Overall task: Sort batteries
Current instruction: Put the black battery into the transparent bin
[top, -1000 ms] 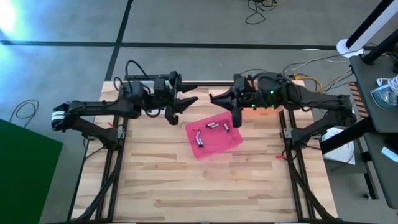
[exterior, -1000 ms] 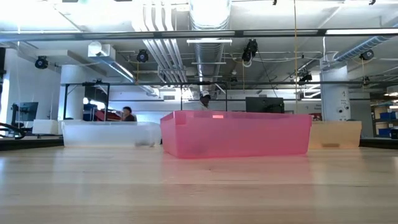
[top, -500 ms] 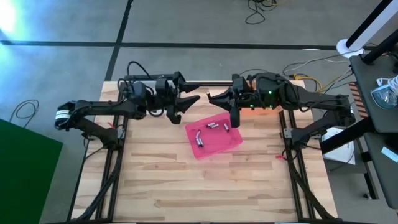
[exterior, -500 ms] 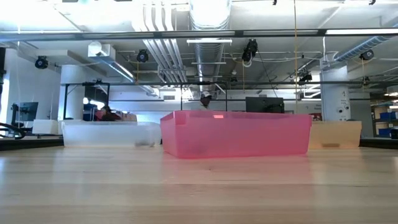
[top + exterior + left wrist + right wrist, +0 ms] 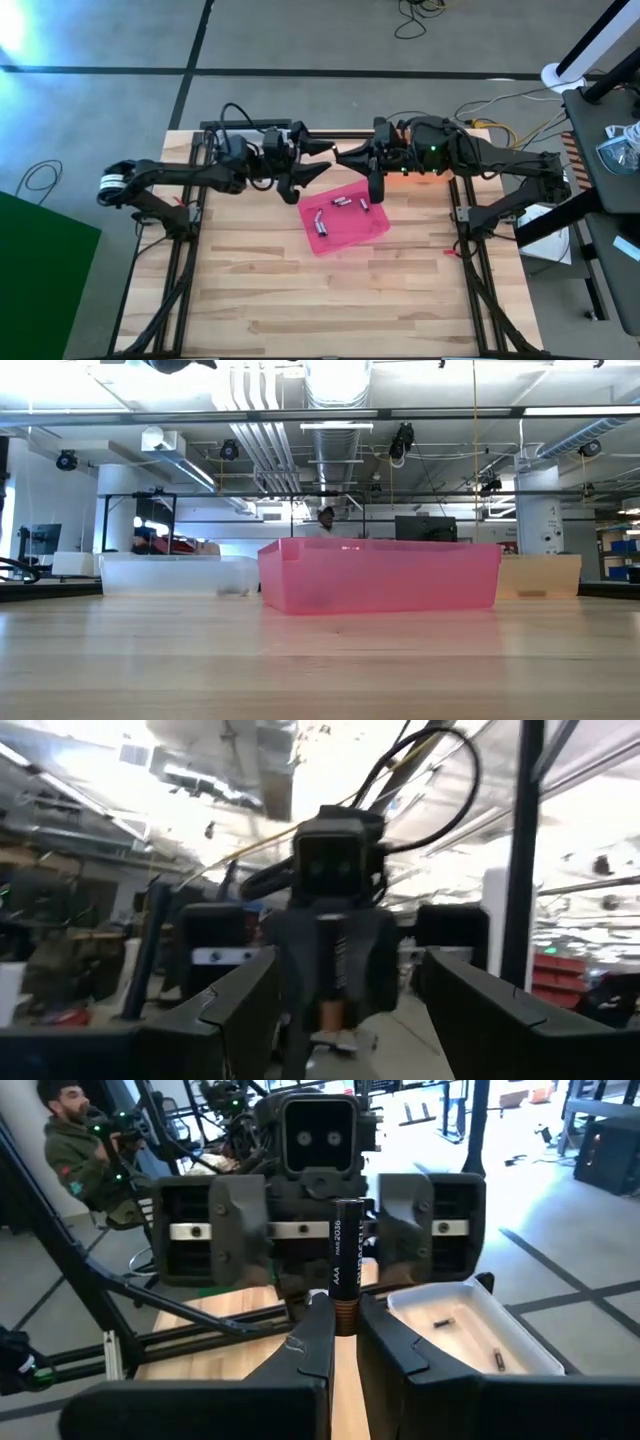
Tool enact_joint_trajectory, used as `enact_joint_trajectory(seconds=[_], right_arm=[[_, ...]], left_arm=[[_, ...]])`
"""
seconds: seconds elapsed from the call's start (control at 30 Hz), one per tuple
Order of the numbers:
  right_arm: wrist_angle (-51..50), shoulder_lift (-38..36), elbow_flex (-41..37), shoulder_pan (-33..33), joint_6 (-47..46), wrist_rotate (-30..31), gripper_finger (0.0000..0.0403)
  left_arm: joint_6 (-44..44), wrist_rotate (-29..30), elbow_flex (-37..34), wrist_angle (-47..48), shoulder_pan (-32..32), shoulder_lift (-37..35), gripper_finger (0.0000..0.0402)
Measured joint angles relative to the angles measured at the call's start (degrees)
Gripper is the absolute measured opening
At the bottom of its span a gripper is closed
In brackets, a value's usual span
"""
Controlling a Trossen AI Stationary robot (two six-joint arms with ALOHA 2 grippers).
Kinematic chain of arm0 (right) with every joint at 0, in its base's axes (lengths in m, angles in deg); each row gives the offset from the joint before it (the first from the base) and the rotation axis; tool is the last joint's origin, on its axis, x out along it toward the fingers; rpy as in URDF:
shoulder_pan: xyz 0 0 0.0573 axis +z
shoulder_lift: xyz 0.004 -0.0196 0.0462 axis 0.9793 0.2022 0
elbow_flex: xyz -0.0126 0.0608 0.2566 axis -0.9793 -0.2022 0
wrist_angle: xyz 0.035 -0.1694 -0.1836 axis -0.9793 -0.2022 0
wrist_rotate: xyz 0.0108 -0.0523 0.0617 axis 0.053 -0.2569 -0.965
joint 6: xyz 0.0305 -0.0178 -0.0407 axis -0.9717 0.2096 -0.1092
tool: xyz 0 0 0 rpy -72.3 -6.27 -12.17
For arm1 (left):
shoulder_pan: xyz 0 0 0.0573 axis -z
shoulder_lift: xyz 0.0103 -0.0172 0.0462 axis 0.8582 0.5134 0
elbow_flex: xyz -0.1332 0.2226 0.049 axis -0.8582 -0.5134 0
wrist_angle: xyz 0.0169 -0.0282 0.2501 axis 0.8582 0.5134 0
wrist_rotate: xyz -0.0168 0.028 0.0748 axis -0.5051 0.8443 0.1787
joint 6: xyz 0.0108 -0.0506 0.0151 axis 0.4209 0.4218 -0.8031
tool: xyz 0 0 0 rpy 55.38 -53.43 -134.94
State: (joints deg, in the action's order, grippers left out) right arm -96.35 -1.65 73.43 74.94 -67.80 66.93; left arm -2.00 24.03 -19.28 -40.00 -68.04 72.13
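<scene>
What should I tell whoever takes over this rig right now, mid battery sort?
Right gripper: shut on a AAA battery, held upright above the table's far edge, facing the left arm.
Left gripper: open, raised opposite it, holding nothing.
Pink tray: several batteries lie loose inside.
Clear tray: at least two small cells inside.
Done: one battery picked.
Left: place the held battery, then sort the ones in the pink tray.

We hold both dark arms raised over the table's far edge, grippers facing each other. Our right gripper clamps an upright black AAA battery; our left gripper has its fingers spread wide.
</scene>
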Motion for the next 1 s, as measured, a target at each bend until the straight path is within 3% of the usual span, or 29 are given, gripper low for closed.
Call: enact_joint_trajectory(seconds=[0.43, 0.77, 1.0], right_arm=[[-0.01, -0.02, 0.0, -0.02, 0.33, 0.04, 0.002], [0.08, -0.89, 0.59, -0.13, 1.53, 0.46, 0.002], [0.17, -1.27, 0.61, -0.15, 4.52, 4.0, 0.002]], left_arm=[[2.01, -0.27, 0.0, -0.61, -0.64, 0.0, 0.0219], [-0.62, 2.18, 0.02, 10.36, -2.81, -3.36, 0.0219], [-7.59, 1.76, 0.07, 10.43, -2.96, -5.25, 0.0225]])
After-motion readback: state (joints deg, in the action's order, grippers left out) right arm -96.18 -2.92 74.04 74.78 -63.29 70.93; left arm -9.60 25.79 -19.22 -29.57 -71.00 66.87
